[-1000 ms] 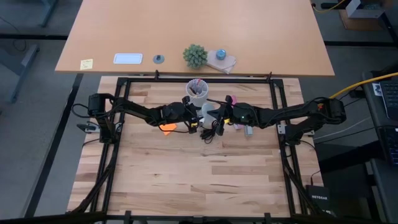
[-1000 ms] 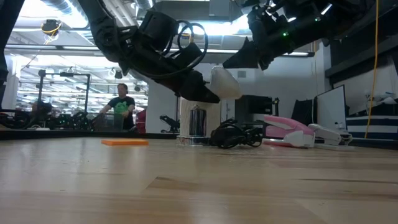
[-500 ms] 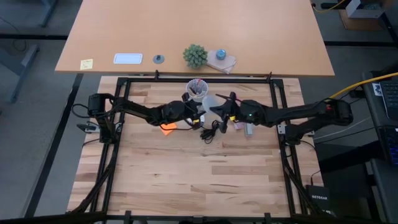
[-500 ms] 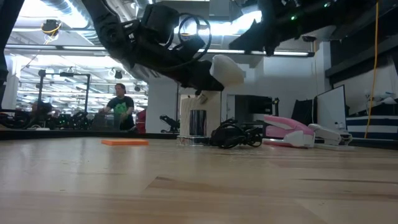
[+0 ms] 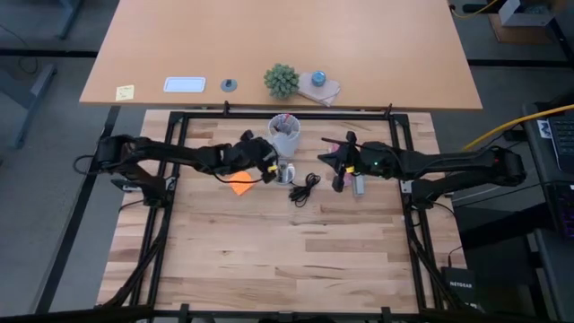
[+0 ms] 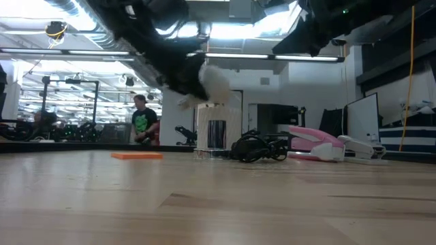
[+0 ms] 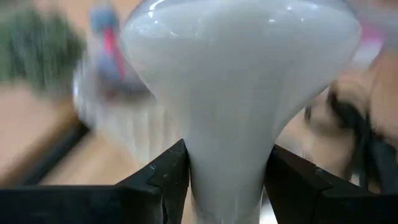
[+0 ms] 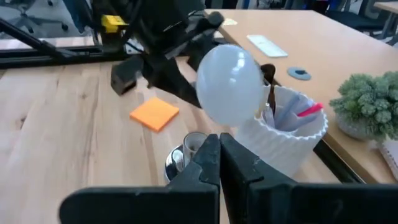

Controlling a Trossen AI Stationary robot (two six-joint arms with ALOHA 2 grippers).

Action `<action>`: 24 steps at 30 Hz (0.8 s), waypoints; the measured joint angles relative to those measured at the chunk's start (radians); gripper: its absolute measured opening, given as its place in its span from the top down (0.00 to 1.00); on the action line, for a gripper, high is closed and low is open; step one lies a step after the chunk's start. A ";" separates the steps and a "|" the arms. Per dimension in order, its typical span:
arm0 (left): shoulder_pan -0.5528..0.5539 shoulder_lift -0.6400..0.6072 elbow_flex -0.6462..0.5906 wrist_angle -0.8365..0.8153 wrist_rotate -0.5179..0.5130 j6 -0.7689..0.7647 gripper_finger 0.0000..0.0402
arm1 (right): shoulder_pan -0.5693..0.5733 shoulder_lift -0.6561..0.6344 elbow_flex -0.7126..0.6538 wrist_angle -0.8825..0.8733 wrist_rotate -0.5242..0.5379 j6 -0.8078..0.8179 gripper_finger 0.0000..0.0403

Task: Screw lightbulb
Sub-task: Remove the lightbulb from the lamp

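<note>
Between left tool [image 7: 227, 180] fingers, lightbulb [image 7: 239, 81], clamped

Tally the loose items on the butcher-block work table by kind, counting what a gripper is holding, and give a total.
Lightbulb, held in the left gripper: 1
White cup of pens: 1
Silvery fitting with black cord: 1
Orange sticky pad: 1
Pink stapler: 1
Grey-and-white gadget: 1
Total: 6

White lightbulb [image 8: 229, 84]; orange pad [image 8: 154, 114]; pink stapler [image 6: 315, 144]; black cord [image 5: 305, 189]
</note>
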 joint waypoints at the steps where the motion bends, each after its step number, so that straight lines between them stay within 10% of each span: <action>1: 0.000 -0.009 0.000 -0.069 0.000 -0.043 0.58 | 0.000 0.002 0.000 -0.002 0.000 0.000 0.99; 11: 0.011 0.017 -0.071 -0.268 -0.001 -0.347 0.58 | 0.000 0.018 0.000 0.002 0.000 0.002 0.99; 24: 0.020 0.104 -0.128 -0.151 -0.003 -0.359 0.57 | 0.000 0.018 0.000 0.003 -0.001 0.002 0.99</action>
